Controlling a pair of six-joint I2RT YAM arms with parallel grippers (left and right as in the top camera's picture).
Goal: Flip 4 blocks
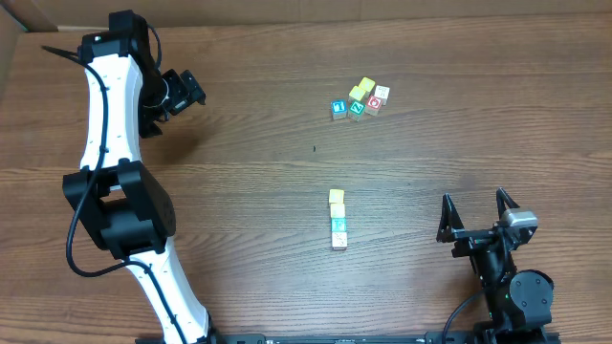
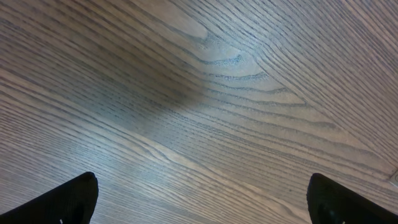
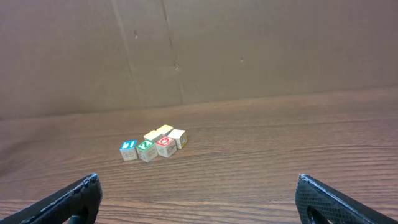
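Wood-grain table (image 1: 239, 191), overhead view. The blocks (image 1: 338, 218) lie in a short straight row just toward 5 o'clock of the table's middle, running 12 to 6 and seemingly touching end to end. From the 12 o'clock end: yellow cube (image 1: 337, 196), second yellow cube (image 1: 338, 210), teal-faced cube (image 1: 338, 225), whitish cube (image 1: 338, 240). Neither arm touches the row. Left gripper (image 1: 191, 94) sits far off at the row's 10 o'clock, over bare wood; in its wrist view the jaws are spread wide with only table grain between them, nothing grasped. Right gripper (image 1: 473, 199) is at the row's 3 o'clock, well apart, its fingers pointing toward 12; jaws likewise released and empty. A separate cluster (image 1: 359, 100) of small cubes lies toward 1 o'clock from the row, well apart from it. Along its 6 o'clock side stand a blue-faced cube (image 1: 338, 108), a green-faced cube (image 1: 356, 109) and a red-faced cube (image 1: 373, 103), with yellow and pale cubes packed against them on the 12 o'clock side. The right wrist view shows this cluster ahead between its open fingers, against a cardboard wall (image 3: 249, 50); the row is outside that view.
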